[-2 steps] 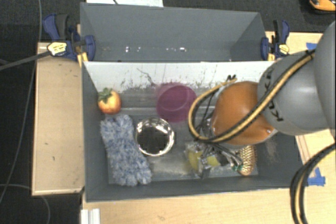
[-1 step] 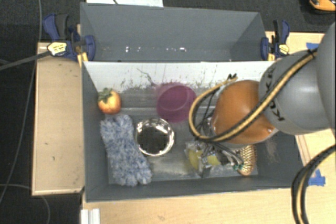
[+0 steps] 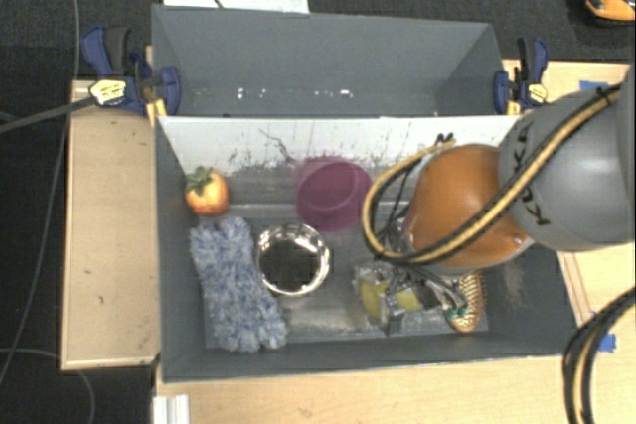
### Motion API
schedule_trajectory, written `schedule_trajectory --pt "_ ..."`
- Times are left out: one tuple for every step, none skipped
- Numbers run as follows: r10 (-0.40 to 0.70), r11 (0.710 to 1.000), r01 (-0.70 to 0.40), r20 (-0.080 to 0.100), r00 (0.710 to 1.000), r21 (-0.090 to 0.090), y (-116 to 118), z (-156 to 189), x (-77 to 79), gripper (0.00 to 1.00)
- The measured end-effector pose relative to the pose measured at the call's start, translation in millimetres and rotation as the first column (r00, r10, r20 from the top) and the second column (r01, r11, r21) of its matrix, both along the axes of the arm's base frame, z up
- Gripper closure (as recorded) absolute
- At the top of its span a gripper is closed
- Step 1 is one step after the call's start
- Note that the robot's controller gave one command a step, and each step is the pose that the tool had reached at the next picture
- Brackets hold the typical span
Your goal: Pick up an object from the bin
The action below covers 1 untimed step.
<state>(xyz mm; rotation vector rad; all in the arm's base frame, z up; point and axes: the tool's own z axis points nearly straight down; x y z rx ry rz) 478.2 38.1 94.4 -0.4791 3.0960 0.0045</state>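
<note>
**What the surfaces under me look like**

The bin (image 3: 328, 328) is grey sheet metal, matt, its sloped back wall scuffed with dark scratches. The steel cup (image 3: 293, 260) is bare metal, mirror-bright at the rim. The purple cup (image 3: 333, 194) looks like smooth plastic with a dull sheen. The blue-grey cloth (image 3: 236, 285) is shaggy and rough-piled. The toy apple (image 3: 207, 194) is smooth, faintly shiny. My orange wrist cover (image 3: 457, 204) is glossy; my arm shell (image 3: 586, 184) is smooth satin grey. Below me a yellow-green piece (image 3: 376, 298) looks slick, like plastic; the gold thing (image 3: 465, 305) beside it is finely ribbed.
</note>
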Motion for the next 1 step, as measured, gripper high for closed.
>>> schedule_trajectory --pt "-0.001 1.000 0.001 0.005 1.000 0.001 0.1 14.5 1.2 1.00"
